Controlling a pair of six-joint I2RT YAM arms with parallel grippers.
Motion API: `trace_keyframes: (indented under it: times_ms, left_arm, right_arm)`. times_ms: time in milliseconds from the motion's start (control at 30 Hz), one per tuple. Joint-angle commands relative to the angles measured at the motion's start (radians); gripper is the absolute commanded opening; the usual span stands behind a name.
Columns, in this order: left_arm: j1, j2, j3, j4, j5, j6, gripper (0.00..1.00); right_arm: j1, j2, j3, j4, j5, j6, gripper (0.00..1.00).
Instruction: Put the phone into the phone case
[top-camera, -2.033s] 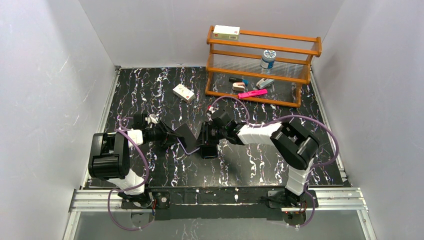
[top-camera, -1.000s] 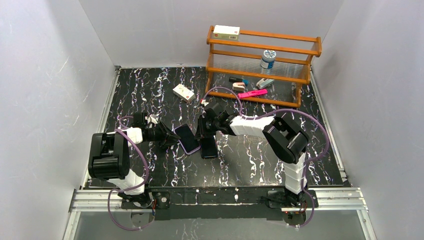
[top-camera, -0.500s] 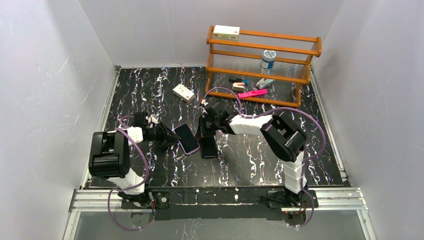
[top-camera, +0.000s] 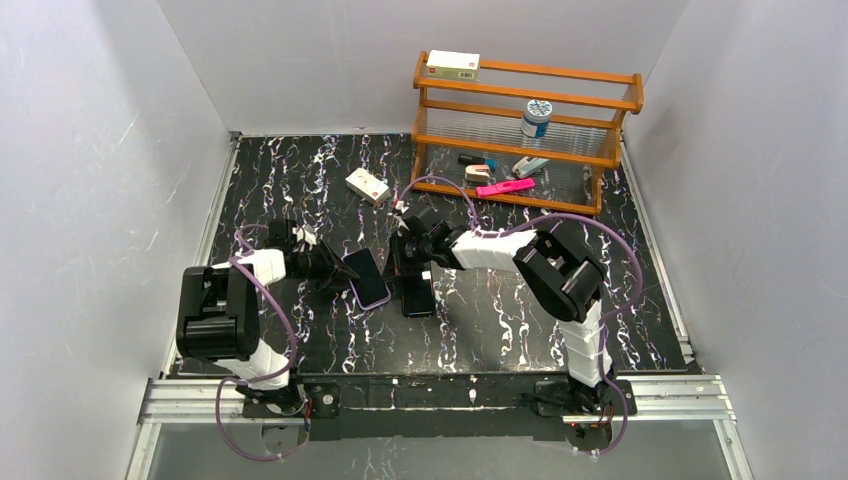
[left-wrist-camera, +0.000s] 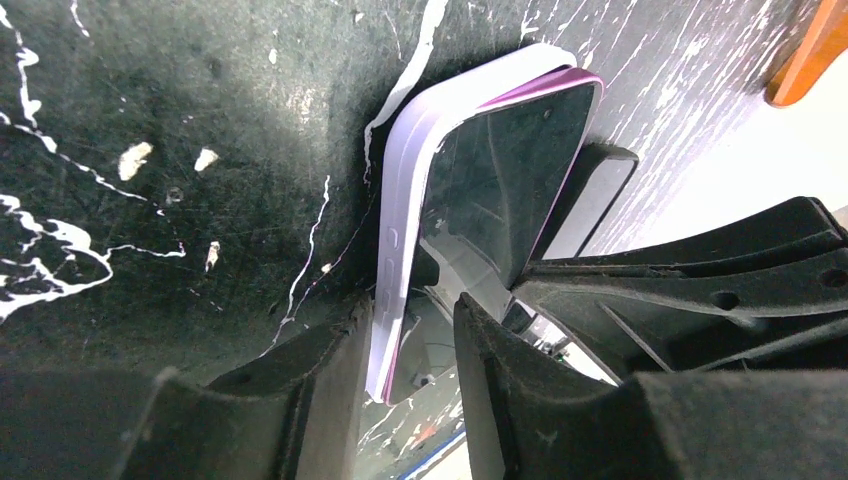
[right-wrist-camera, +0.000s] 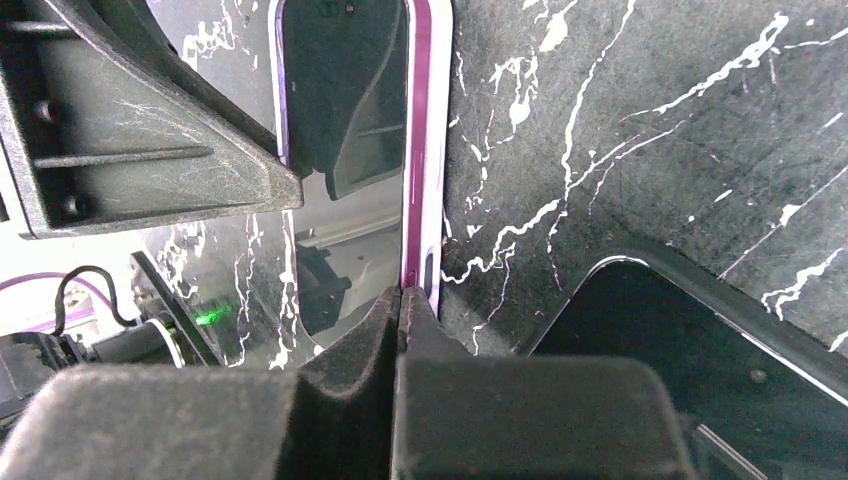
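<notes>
Phone (top-camera: 368, 277) sits not fully seated in the phone case (left-wrist-camera: 400, 230) at mid-table, and their long axis runs diagonally between the two arms. The left gripper (left-wrist-camera: 410, 340) straddles the case's left edge, its fingers partly open. The right gripper (right-wrist-camera: 402, 300), fingers pressed together and holding nothing, touches the right side rim, near the matte black slab (right-wrist-camera: 690, 350). Any further press likely works along that rim.

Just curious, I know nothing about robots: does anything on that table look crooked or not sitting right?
Possibly the phone in the phone case: the right wrist view shows a wider purple band along one long side of the screen than the other, so it may not be fully seated. Nothing else stands out.
</notes>
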Motion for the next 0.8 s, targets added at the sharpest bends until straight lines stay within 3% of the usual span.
trace_keyframes:
  times_ms: [0, 200, 333, 567, 767]
  left_arm:
    - [-0.004, -0.044, 0.022, -0.136, -0.129, 0.064, 0.37]
    - [-0.004, -0.072, 0.05, -0.144, -0.132, 0.059, 0.41]
    - [-0.001, -0.079, 0.071, -0.171, -0.18, 0.049, 0.4]
    - [-0.001, -0.046, 0.043, -0.087, -0.083, 0.015, 0.4]
    - [-0.002, -0.006, 0.017, -0.053, -0.045, 0.003, 0.37]
  right_arm:
    - [0.041, -0.028, 0.01, -0.028, 0.025, -0.021, 0.12]
    - [0.004, -0.097, -0.045, 0.036, 0.017, -0.009, 0.35]
    - [0.003, -0.066, -0.038, 0.045, -0.021, -0.005, 0.43]
    - [0.004, -0.011, -0.04, 0.092, -0.06, 0.028, 0.6]
    - [0.006, 0.025, -0.014, 0.086, -0.063, 0.043, 0.66]
